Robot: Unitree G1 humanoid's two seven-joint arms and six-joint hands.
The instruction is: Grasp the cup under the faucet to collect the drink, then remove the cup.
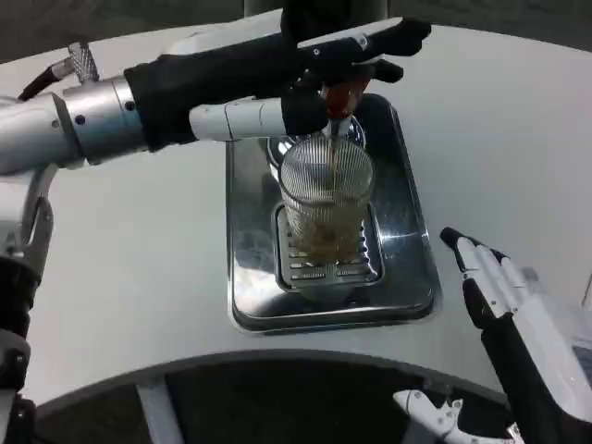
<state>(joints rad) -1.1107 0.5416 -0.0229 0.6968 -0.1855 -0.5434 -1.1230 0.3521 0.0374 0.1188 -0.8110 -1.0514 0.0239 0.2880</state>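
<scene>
A clear ribbed glass cup [326, 194] stands upright on the slotted grate [313, 268] of a steel drip tray [248, 277]. A thin amber stream runs into it from the red faucet handle and spout [344, 96] just above, and amber drink fills its lower part. My left hand [310, 67] reaches in from the left and holds the faucet handle, dark fingers over the top and the white thumb [250, 120] below. It does not touch the cup. My right hand [499, 291] hovers at the lower right, to the right of the tray, fingers apart and holding nothing.
The dispenser's dark body [314, 14] rises behind the tray at the top centre. The white table [139, 250] curves to a near edge along the bottom, with a dark gap below it. My left forearm [83, 120] crosses the upper left.
</scene>
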